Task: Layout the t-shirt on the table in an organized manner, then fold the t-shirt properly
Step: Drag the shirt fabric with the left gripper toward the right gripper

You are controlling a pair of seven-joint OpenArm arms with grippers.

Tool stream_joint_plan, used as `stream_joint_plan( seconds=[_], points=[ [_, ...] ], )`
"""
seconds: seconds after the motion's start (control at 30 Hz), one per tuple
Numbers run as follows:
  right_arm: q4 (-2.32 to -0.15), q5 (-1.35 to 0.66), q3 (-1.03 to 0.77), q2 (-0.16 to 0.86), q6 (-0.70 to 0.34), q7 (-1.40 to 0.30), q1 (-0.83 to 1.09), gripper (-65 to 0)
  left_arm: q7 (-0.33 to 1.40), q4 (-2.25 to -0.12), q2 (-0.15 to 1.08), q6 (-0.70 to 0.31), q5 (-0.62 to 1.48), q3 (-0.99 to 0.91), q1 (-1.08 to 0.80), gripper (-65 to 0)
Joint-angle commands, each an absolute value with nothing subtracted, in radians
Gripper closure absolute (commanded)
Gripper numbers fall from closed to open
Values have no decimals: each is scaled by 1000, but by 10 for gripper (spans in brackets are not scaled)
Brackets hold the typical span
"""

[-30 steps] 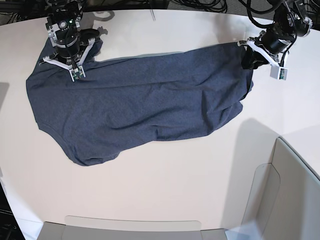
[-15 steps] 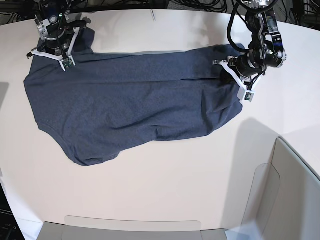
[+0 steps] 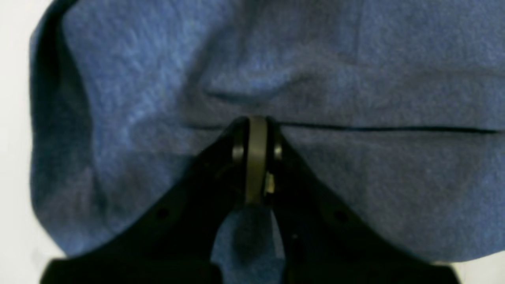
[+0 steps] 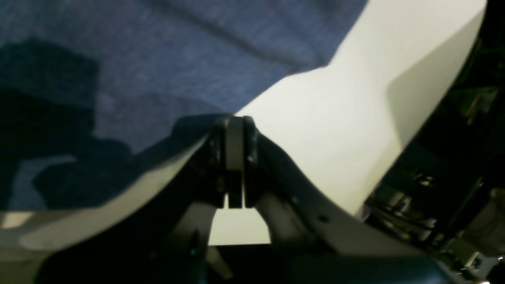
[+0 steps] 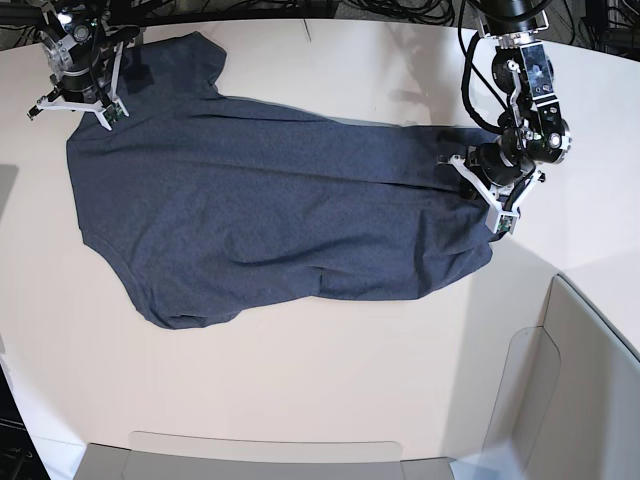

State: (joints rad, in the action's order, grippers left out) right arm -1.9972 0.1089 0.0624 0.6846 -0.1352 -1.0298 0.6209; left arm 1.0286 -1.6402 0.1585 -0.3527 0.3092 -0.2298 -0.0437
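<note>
Two grippers work at opposite ends of the t-shirt (image 5: 270, 210), which lies spread across the middle of the table (image 5: 330, 380), dark blue-grey and mostly flat with soft wrinkles. One sleeve points toward the far left corner (its tip near the far edge), and the other sleeve bulges toward the near left.

Over at the right end of the cloth, the left gripper (image 3: 256, 130) has its jaws pressed together on a pinched ridge of the t-shirt (image 3: 355, 71), fabric bunching on both sides of the closed tips; a dark crease runs off to the right from them.

At the far left corner, the right gripper (image 4: 235, 122) is closed too, its tips meeting just at the cloth's edge where t-shirt (image 4: 158, 59) gives way to bare table (image 4: 335, 126). Whether any fabric is caught between them cannot be told.
</note>
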Motion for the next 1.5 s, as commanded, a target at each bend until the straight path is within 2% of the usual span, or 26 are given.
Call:
stream_joint_plan(
  seconds=[0.0,0.2,0.4,0.57,0.87,1.1,1.27,1.47],
  points=[
    [-2018,120,62,702,-133,-1030,624,0,1041,-1650,162,-348,295,-236,-21,-8],
    [-2031,120,96,700,-133,-1024,610,0,1049,-1718,137,-349,297,-226,-16,-8],
    [-2052,124,110,547,-133,-1024,516,0,1050,-1862,114,-352,298,-226,-77,-8],
    [-2051,125,197,466,-131,-1027,443,0,1050,-1946,105,-354,298,-225,-102,-9],
    [-2049,125,423,460,-128,-1030,417,0,1050,-1919,102,-349,291,-150,-70,-10],
    [-2046,127,449,467,-127,-1032,452,0,1050,-1698,102,-348,291,-47,67,-11],
    [-2046,127,476,530,-127,-1032,486,0,1041,-1491,102,-348,291,-28,180,-11],
    [-2046,125,478,604,-128,-1032,530,0,1032,-1351,116,-348,289,-35,269,-9]
  ],
)
